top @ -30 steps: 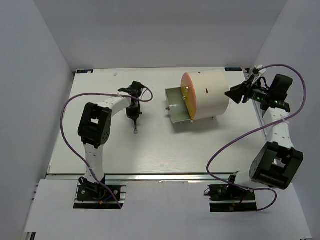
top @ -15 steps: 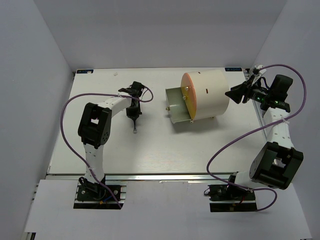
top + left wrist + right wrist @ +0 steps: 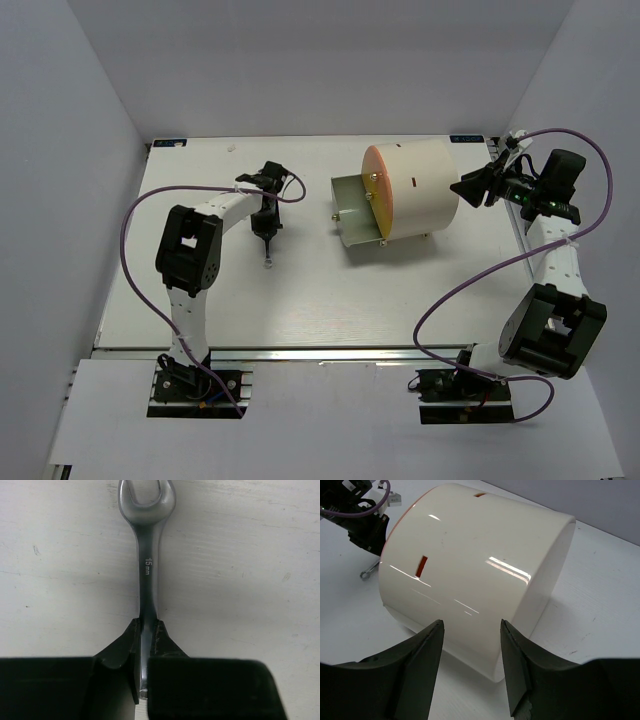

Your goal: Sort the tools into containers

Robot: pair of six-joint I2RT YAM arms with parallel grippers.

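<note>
Left hand (image 3: 145, 635): clenched on the wrench (image 3: 146, 555) shank, open end pointing away.
Wrench: at tabletop (image 3: 350, 300) level, 9 o'clock of the drum (image 3: 470, 555), well apart; whether lifted, cannot tell.
Right hand (image 3: 471, 630): released, fingers spread, near the drum's 3 o'clock end.
Drawer (image 3: 350, 215): grey-green, pulled out of the drum's orange face.

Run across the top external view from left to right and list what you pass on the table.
left gripper, shut on the wrench → pale grey-green drawer, pulled open → white drum → right gripper, open
</note>
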